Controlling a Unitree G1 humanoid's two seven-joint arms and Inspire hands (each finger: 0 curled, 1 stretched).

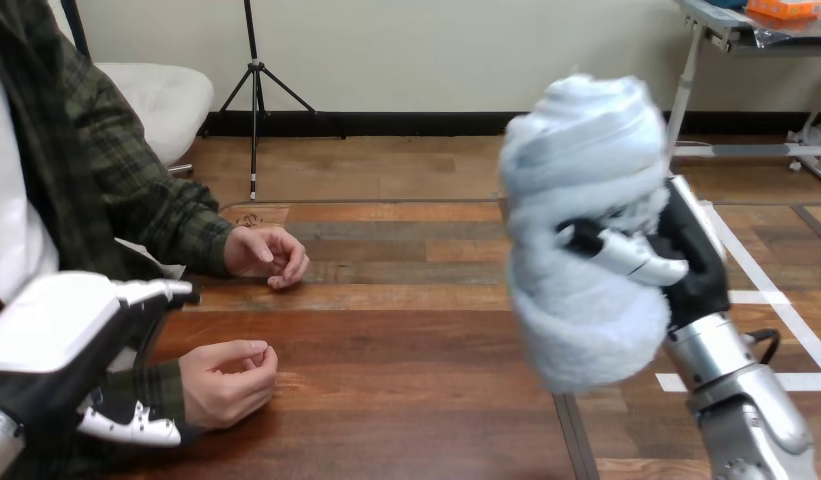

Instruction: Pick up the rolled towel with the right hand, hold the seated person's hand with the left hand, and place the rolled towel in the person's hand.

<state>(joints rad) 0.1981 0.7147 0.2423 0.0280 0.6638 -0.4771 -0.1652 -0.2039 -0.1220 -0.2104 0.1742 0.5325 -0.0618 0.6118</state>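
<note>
The right hand (pixel 691 262) is raised above the right part of the bench (pixel 416 390). Its silver forearm (pixel 746 420) rises from the bench's near right corner, and its fingers (pixel 631 255) are curled round the rolled towel (pixel 586 200). The left hand (pixel 56 330) sits over the bench's near left edge, white back up, fingers straight and thumb spread below them.

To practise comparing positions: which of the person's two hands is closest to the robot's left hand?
The person's hand lower in the view, right beside the left hand; the person's other hand rests farther up the table.
</note>
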